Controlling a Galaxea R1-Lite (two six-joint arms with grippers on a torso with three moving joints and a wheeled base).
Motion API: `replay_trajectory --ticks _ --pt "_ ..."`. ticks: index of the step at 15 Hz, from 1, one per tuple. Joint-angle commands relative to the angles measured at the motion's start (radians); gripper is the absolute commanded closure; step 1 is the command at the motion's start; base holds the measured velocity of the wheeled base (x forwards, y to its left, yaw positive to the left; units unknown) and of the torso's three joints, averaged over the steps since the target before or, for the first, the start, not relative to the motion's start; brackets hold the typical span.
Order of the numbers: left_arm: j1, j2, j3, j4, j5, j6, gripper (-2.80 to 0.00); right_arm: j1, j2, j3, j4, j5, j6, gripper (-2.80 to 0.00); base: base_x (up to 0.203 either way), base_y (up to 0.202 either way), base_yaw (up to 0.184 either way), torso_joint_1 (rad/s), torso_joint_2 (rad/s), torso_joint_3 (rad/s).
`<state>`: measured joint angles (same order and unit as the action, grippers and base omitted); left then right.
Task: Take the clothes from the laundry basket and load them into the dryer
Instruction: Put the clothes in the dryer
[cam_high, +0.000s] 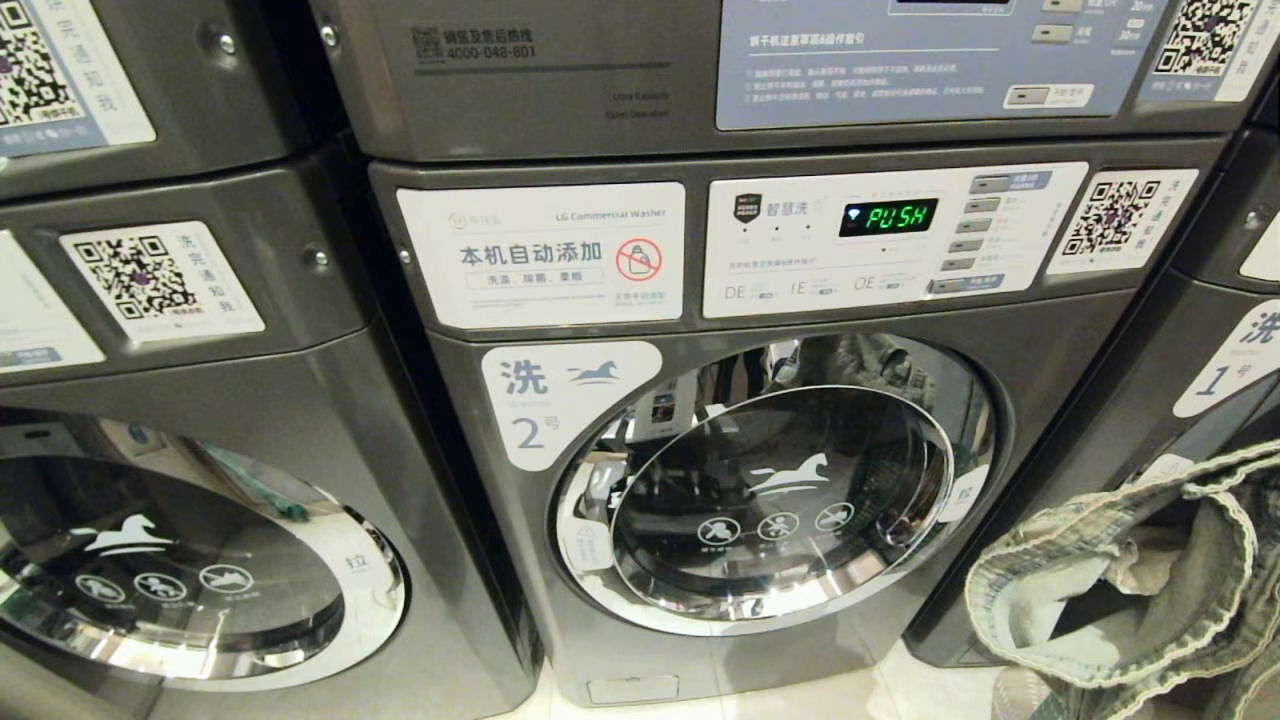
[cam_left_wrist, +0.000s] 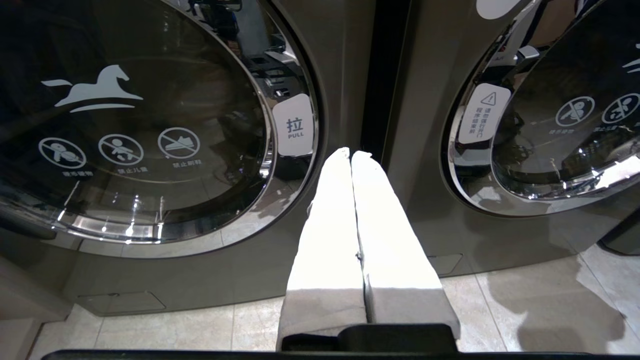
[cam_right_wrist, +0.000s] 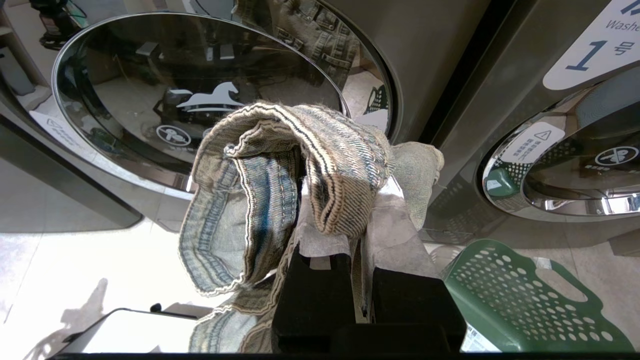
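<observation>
The denim clothes (cam_right_wrist: 280, 185) are bunched up and draped over the right gripper (cam_right_wrist: 357, 240), whose fingers are clamped together on the fabric; in the head view the same garment (cam_high: 1130, 590) hangs at about 4 o'clock, in front of the gap between two grey machines. The green laundry basket (cam_right_wrist: 520, 300) stands on the tiled floor (cam_right_wrist: 100, 270) beneath the gripper, near the foot of the machine marked 1 (cam_high: 1225, 365). The washer door (cam_high: 780, 490) with the white horse logo, on the machine marked 2, sits at the centre of the head view, closed; its display (cam_high: 888, 217) at 12 o'clock reads PUSH. The left gripper (cam_left_wrist: 351, 160) has its white fingers pressed together on nothing, pointing at the dark gap between two machines, above the floor
</observation>
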<state>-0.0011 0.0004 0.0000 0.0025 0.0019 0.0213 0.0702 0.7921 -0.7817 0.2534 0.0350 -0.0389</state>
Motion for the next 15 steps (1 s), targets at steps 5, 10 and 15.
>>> replay_trajectory --ticks 5,10,15 --pt "0.0 0.0 0.0 0.001 0.001 -0.001 0.0 0.002 -0.001 0.02 0.001 -0.125 -0.009 0.0 0.0 0.0 0.0 0.0 0.0 0.0" --pt "0.001 0.0 0.0 0.001 0.0 -0.001 0.0 0.003 -0.001 0.042 0.001 -0.188 -0.009 0.0 0.0 0.0 0.0 0.0 0.0 0.0" --pt "0.0 0.0 0.0 0.001 0.001 -0.001 0.0 0.003 -0.001 0.036 -0.016 -0.015 -0.062 0.0 0.0 0.0 0.0 0.0 0.0 0.0"
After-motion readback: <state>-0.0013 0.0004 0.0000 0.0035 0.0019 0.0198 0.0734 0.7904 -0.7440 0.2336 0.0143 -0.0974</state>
